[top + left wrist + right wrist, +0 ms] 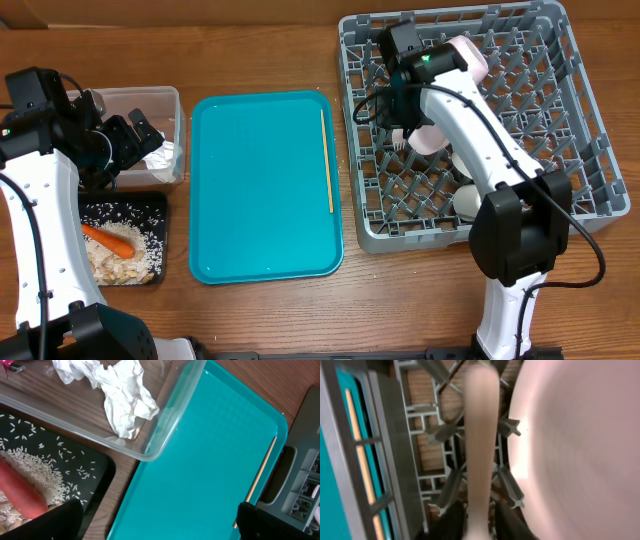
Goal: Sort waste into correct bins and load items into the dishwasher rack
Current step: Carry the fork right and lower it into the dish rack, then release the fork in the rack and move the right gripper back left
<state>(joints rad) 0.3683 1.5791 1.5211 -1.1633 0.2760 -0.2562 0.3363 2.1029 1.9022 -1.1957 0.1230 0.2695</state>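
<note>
Dishwasher rack (560, 90) at the bench's far right corner, partly loaded: two pink dishes (570, 450) among the pegs, two white dishes (465, 198) near the front wall. Right fingers (512, 522) narrowly astride a fork's handle; gripping or loose, cannot tell. Left fingers (272, 522) spread wide, empty, above the bins. Waste seemingly sorted: tissues (125, 400) in the clear tub (120, 97); one carrot (110, 238) and rice (155, 250) in the black tray (160, 205). Left to load: one chopstick (326, 160) along the teal tray's (260, 200) right edge.

Teal tray (260, 190) open save chopstick (327, 160); rack (545, 60) pegs hem pink dishes (570, 450)
</note>
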